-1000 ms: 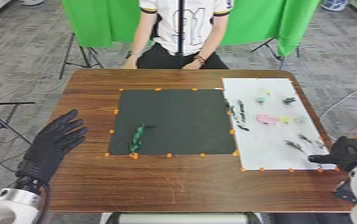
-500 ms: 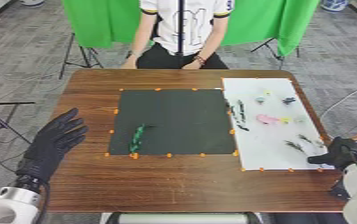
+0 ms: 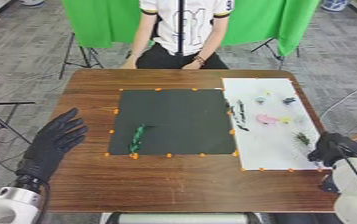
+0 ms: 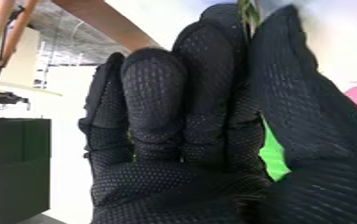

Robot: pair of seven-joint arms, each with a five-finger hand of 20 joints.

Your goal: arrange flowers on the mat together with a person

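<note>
Feathery grey-green artificial sprig (image 3: pixel 301 138): on or just over the four-to-five-o'clock part of the white rectangular mat (image 3: pixel 265 145); contact with the mat cannot be told. Clock faces read from the head view, twelve towards the far side of the table.

Right hand, black fabric glove (image 3: pixel 331 146): at about four o'clock from the sprig, over the mat's border. Sprig's leafy part lies at ten o'clock from this hand, out beyond the fingertips. Right wrist view: fingers nearly straight and side by side, thumb brought in close to them, a thin green stem (image 4: pixel 249 12) pinched between thumb tip and nearest fingertip. Narrow opening, lower down, between thumb and palm.

Left hand, black fabric glove (image 3: pixel 55 136): between eight and nine o'clock from the black rectangular mat (image 3: pixel 179 117), near the table's nine-o'clock edge. Fingers extended and loose, nothing held.

Other items on white mat: soft pink flower (image 3: pixel 266 118) near the middle, small yellow flower (image 3: pixel 285 120) just beside it at three o'clock; pale teal flower (image 3: pixel 261 100) towards eleven; dark blue-grey flower (image 3: pixel 288 100) between twelve and one; slim dark stems (image 3: pixel 241 114) towards ten.

Black mat: deep green leafy strand (image 3: pixel 137 138) towards eight o'clock, lying lengthwise. Both mats on the brown wooden table (image 3: pixel 157 185), small orange markers (image 3: pixel 169 155) around the edges
</note>
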